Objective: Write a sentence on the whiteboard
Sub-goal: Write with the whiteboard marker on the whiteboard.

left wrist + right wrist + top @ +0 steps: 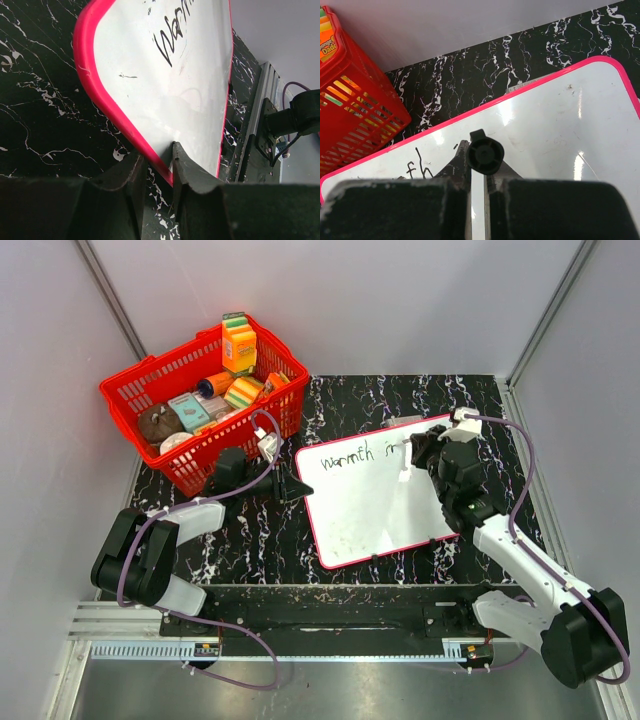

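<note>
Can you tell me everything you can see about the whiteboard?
The whiteboard is a shiny white rectangle with a thin pink-red frame and rounded corners. It is tilted up over the black marbled table, turned askew. Black handwriting along its far edge reads "Warmth" and the start of another word; faint smudges mark the rest. The left claw pinches its left edge over the frame. The right claw holds a marker over the writing; whether the tip touches can't be seen.
</note>
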